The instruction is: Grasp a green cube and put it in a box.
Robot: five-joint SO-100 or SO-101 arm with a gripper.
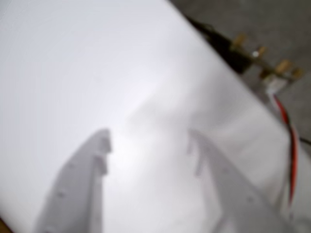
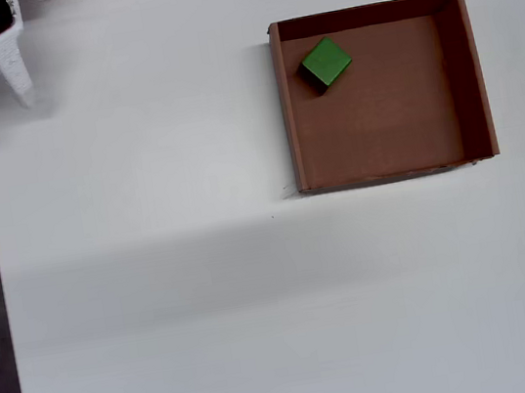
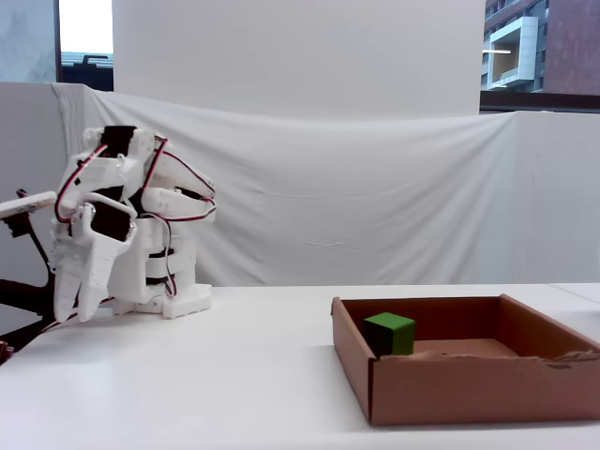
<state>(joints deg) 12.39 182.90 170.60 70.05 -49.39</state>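
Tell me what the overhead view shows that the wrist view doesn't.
Only the overhead view shows the green cube lying inside the box, near its top-left corner, far from the arm. Only the wrist view shows the gripper close up, blurred, open and empty, with wires at the right. Both show the bare white table and the gripper.

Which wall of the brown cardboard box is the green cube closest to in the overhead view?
The small bright-green cube sits nearest the top wall, by the top-left corner.
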